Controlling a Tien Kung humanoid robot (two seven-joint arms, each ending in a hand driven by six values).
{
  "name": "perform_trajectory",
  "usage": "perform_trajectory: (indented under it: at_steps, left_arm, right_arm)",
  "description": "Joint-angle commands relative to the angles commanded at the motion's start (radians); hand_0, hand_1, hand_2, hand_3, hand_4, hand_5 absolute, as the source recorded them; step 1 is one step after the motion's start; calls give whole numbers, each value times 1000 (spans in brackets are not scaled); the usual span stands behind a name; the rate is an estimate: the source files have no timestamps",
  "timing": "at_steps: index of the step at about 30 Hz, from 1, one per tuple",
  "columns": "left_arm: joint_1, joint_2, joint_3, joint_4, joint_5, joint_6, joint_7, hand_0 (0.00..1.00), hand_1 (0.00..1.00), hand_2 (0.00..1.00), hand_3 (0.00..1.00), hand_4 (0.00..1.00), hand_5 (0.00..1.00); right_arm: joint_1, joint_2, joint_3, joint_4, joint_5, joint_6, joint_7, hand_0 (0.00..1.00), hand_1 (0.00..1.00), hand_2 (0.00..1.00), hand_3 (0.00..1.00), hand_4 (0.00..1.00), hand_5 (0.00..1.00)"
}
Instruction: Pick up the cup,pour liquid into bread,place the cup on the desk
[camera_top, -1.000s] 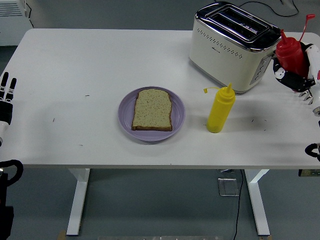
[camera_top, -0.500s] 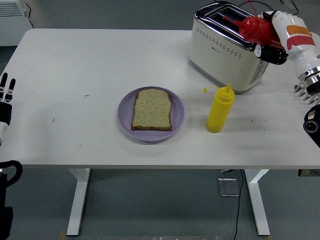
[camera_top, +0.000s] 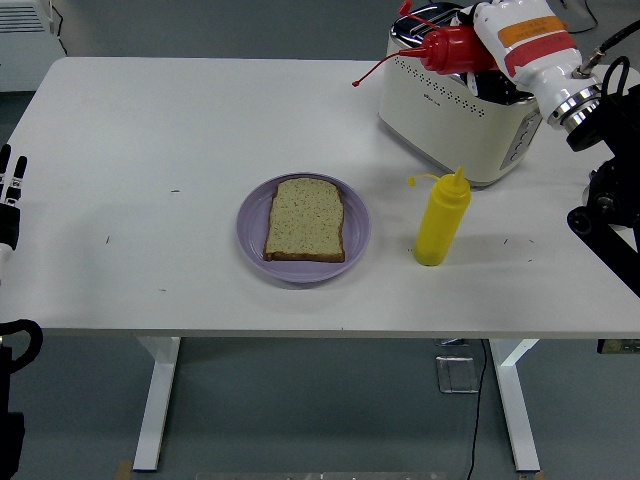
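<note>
My right hand (camera_top: 487, 45) is shut on a red squeeze bottle (camera_top: 447, 48) and holds it on its side, in the air in front of the toaster, nozzle pointing left with its cap strap dangling. A slice of bread (camera_top: 305, 219) lies flat on a purple plate (camera_top: 252, 228) at the table's middle, well to the lower left of the red bottle. My left hand (camera_top: 10, 195) rests at the left edge of the table, fingers straight and empty.
A cream and chrome toaster (camera_top: 450, 100) stands at the back right, behind the red bottle. A yellow squeeze bottle (camera_top: 440, 218) stands upright right of the plate. The white table (camera_top: 150, 150) has bare room on its left half.
My right hand has lifted the red bottle from the table's right edge, carried it up and left over the toaster, and tipped it from upright to lying sideways with the nozzle pointing left.
</note>
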Motion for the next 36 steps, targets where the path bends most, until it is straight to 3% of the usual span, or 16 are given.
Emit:
perform_trajectory:
  at_steps: [9,13,19,28,36]
  left_arm:
    - [2,0,-3,1,0,1,0,785,736,737,694,510,998]
    - [3,1,-3,1,0,0,0,785,736,737,694,510,998]
    - [1,-1,2,1,0,-1,0,785,736,737,694,509,998]
    - [7,0,-6,1,-1,1,0,785,736,737,694,509,998]
    - [3,-1,-2,1,-1,-1,0,785,736,737,694,509,998]
  right_arm:
    - [67,29,-46,-31,-123,41,-14,182,230,334,441,411,25]
    - [88,32,-57,-29,-128,35,-16,178,229,335,439,401,38]
    - [107,51,-183,-57,-128,68,-19,171,229,334,437,399,51]
    - [101,53,-74,-34,-128,26,-31,174,228,332,433,399,59]
    - [101,60,-192,-66,-128,46,-27,174,228,331,434,393,62]
